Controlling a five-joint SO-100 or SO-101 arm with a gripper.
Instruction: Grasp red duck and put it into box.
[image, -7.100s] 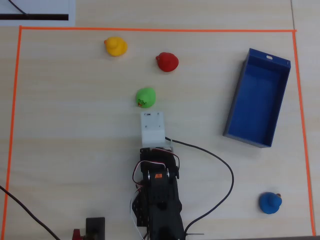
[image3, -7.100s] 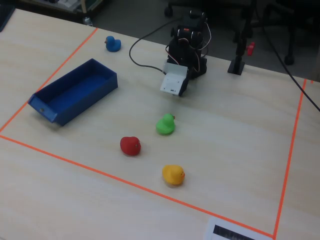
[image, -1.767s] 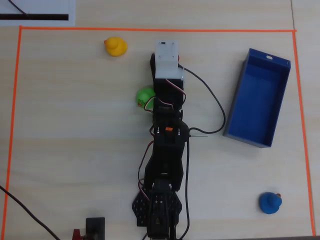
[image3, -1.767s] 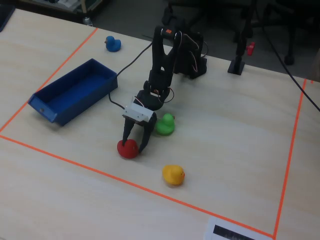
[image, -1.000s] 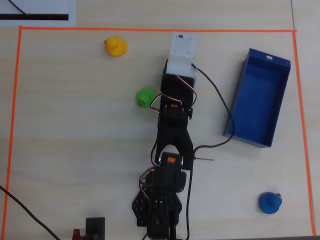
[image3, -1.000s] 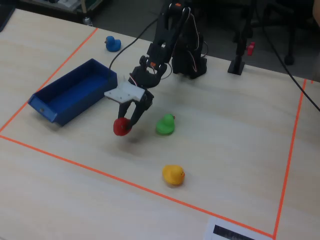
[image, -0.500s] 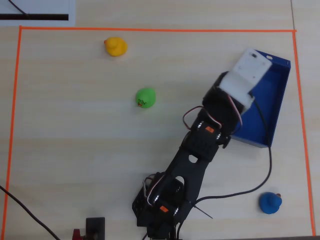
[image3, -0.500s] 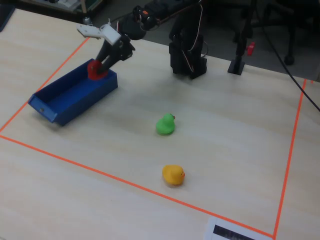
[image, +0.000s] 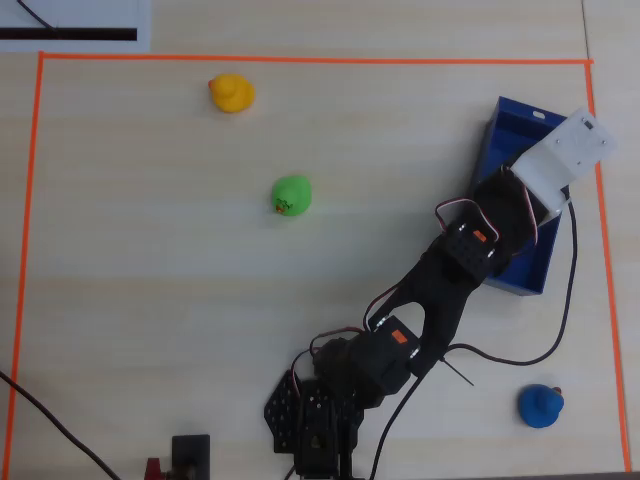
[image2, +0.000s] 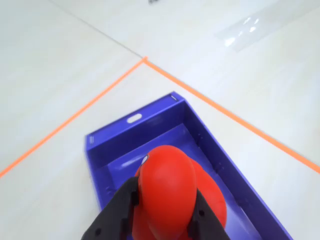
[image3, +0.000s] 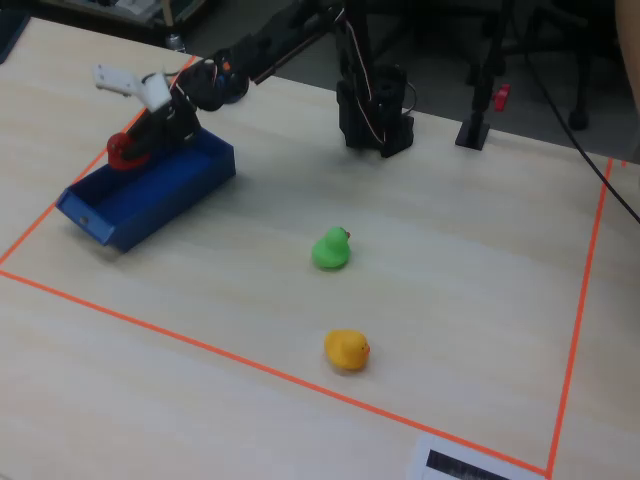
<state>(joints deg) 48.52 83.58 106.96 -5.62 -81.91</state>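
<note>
We have just swung our gripper (image2: 162, 227), clenched on the red duck (image2: 172, 197), from the table to directly above the box (image2: 197, 137), so releasing comes next.

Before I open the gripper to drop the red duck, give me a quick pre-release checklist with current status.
1. Red duck clamped in gripper: ok.
2. Duck over the box interior, wrist view: ok.
3. Box floor below bare: ok where visible.
4. Drop height above floor: cannot tell.
5. Box upright inside the orange tape line: ok.
6. Green duck, yellow duck, blue duck away from box: ok.
</note>
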